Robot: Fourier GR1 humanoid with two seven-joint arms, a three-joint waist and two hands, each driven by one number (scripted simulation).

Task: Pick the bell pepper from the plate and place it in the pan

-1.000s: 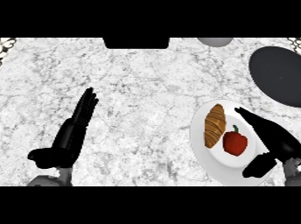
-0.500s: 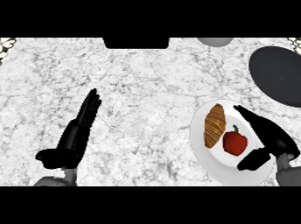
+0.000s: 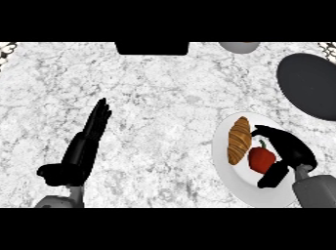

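— Where's the pepper?
— I see the red bell pepper (image 3: 262, 158) on the white round plate (image 3: 232, 183), beside a golden croissant (image 3: 239, 140); the dark round pan (image 3: 316, 86) sits apart.
— Hands?
— Black right hand (image 3: 290, 149) cups it, fingers half-curled; left hand (image 3: 84, 146) straight-fingered.

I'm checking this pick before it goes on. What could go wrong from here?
1. The croissant lies right beside the bell pepper on the plate; the right hand, closing round the pepper, may nudge it.
2. The pan sits apart, up the counter; the pepper might slip during the carry.
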